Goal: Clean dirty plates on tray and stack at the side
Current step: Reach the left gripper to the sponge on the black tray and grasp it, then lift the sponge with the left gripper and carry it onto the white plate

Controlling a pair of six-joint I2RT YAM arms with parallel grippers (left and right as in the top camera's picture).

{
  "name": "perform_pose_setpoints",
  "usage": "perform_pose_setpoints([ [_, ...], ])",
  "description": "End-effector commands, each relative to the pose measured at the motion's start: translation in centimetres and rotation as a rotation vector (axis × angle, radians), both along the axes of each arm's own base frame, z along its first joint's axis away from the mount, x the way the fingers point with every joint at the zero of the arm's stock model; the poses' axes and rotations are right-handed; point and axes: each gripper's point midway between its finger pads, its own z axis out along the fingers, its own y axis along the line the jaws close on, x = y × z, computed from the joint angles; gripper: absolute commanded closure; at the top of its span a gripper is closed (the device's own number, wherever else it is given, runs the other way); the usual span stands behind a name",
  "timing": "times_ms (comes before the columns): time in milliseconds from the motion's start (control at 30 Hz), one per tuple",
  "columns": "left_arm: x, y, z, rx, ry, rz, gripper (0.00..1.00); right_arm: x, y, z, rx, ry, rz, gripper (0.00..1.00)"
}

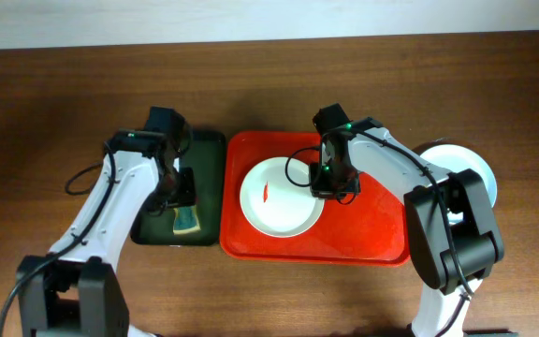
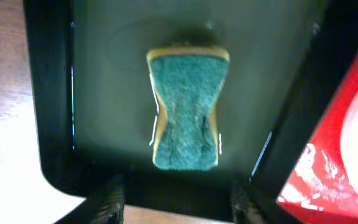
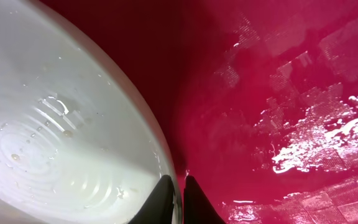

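Note:
A white plate (image 1: pixel 279 198) with a small red smear lies on the left half of the red tray (image 1: pixel 372 234). My right gripper (image 1: pixel 331 187) is shut on that plate's right rim. The right wrist view shows its two fingertips (image 3: pixel 180 199) pinched on either side of the plate's (image 3: pixel 61 124) edge, over the wet tray floor (image 3: pixel 278 99). My left gripper (image 1: pixel 183 195) hangs over the dark green tray (image 1: pixel 209 150). Its jaws (image 2: pixel 178 208) stand open with nothing between them, just short of a green-topped sponge (image 2: pixel 185 112).
The sponge (image 1: pixel 187 221) lies at the near end of the dark green tray, left of the red tray. A stack of pale plates (image 1: pixel 471 164) sits on the table right of the red tray, partly hidden by my right arm.

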Motion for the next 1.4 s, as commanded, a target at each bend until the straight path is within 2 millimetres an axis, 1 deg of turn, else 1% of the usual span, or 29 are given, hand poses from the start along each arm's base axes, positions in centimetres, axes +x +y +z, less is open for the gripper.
perform_pose_setpoints([
  [0,0.1,0.1,-0.5,-0.012,0.003,0.042,0.54,0.0,-0.1,0.4,-0.001,-0.013,-0.005,0.9],
  [67,0.3,0.1,-0.5,-0.014,-0.005,0.044,0.57,0.0,-0.1,0.4,0.0,-0.013,-0.005,0.9],
  [133,0.7,-0.1,-0.7,-0.025,-0.017,0.042,0.57,0.0,-0.1,0.4,0.0,-0.013,-0.005,0.9],
  [267,0.4,-1.0,-1.9,-0.081,-0.01,0.02,0.57,0.0,-0.1,0.4,0.0,-0.013,-0.005,0.9],
  [300,0.2,-1.1,-2.5,-0.085,-0.011,0.017,0.56,0.0,-0.1,0.4,0.0,-0.013,-0.005,0.9],
  [367,0.0,-1.0,-3.5,-0.085,-0.014,0.019,0.57,0.0,-0.1,0.4,0.0,-0.013,-0.005,0.9],
  [433,-0.1,-0.8,-4.4,-0.077,-0.024,0.02,0.6,0.0,-0.1,0.4,-0.001,-0.013,-0.005,0.9],
  [500,0.0,-0.2,-4.7,-0.045,-0.034,0.022,0.6,0.0,-0.1,0.4,-0.001,-0.013,-0.005,0.9],
  [567,0.3,-0.2,-4.7,-0.042,-0.045,0.022,0.6,0.0,-0.1,0.4,-0.001,-0.013,-0.005,0.9],
  [633,0.1,-0.2,-5.0,-0.04,-0.034,0.022,0.59,0.0,-0.1,0.4,0.0,-0.013,-0.005,0.9],
  [700,-0.2,-0.1,-5.9,-0.037,-0.011,0.022,0.59,0.0,-0.1,0.4,-0.001,-0.014,-0.005,0.89],
  [767,0.0,-0.2,-6.7,-0.035,-0.001,-0.006,0.6,0.0,-0.1,0.4,-0.001,-0.013,-0.005,0.9],
  [800,0.1,-0.2,-6.9,-0.034,-0.001,-0.015,0.62,0.0,-0.1,0.4,-0.001,-0.013,-0.005,0.9],
  [1067,0.2,0.0,-6.9,-0.034,-0.005,-0.023,0.63,0.0,-0.1,0.4,-0.001,-0.013,-0.005,0.89],
  [1200,0.0,-0.1,-7.6,-0.038,0.006,-0.025,0.63,0.0,-0.1,0.4,-0.001,-0.013,-0.005,0.89],
  [1233,0.0,-0.2,-7.8,-0.047,0.004,-0.03,0.64,0.0,-0.1,0.4,-0.001,-0.013,-0.005,0.88],
  [1300,0.0,-0.3,-8.0,-0.051,0.0,-0.041,0.67,0.0,-0.1,0.4,-0.001,-0.013,-0.005,0.82],
  [1333,0.1,-0.3,-8.0,-0.051,-0.007,-0.055,0.75,0.0,-0.1,0.4,-0.001,-0.013,-0.005,0.76],
  [1367,0.2,-0.3,-8.0,-0.051,-0.009,-0.061,0.76,0.0,-0.1,0.4,-0.001,-0.014,-0.005,0.69],
])
